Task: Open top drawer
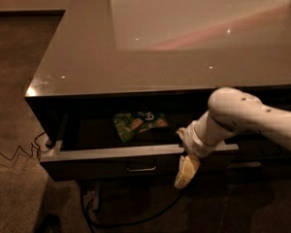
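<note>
The top drawer (111, 154) stands well out from under the worktop (184, 47), its dark front running off to the view's left of the tool (185, 171). The tool hangs down over the drawer's front lip, touching or nearly touching the face, just beside the small metal pull (141, 167) and not on it. The tool is spread wide, and has hold of nothing. Behind and above the tool, inside the drawer, lies a green snack bag (138, 124).

The main risk, as I judge it, is the tool catching on the lip: lifting away while hooked there could jerk the drawer or rack it sideways, since the tool sits off centre. Pulling further might overrun the drawer's stops. The white arm (252, 120) passes close under the worktop's edge and could knock it. A cable (136, 221) trails on the floor below the tool.
</note>
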Available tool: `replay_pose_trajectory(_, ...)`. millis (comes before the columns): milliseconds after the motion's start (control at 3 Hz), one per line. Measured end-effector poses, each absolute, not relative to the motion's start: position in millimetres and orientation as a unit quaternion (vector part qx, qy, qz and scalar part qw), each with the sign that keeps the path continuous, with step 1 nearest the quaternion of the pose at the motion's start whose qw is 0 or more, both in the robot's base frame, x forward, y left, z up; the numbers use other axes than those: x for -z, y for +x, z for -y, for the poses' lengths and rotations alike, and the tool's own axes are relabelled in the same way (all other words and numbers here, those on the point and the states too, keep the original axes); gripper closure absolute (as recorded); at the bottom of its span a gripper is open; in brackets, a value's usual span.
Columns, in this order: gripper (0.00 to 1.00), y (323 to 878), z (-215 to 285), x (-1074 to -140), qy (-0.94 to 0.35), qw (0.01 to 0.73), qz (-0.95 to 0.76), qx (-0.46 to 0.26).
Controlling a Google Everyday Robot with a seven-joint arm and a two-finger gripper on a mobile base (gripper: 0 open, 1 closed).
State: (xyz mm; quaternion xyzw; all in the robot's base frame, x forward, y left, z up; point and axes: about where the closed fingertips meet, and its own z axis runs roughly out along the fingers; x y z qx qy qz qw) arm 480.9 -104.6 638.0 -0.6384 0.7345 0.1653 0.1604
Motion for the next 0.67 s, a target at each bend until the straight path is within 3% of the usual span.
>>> replay_pose_trajectory(667, 0.42, 454.0, 112.3, -629.4, -0.635, 0.15, -0.74, -0.161)
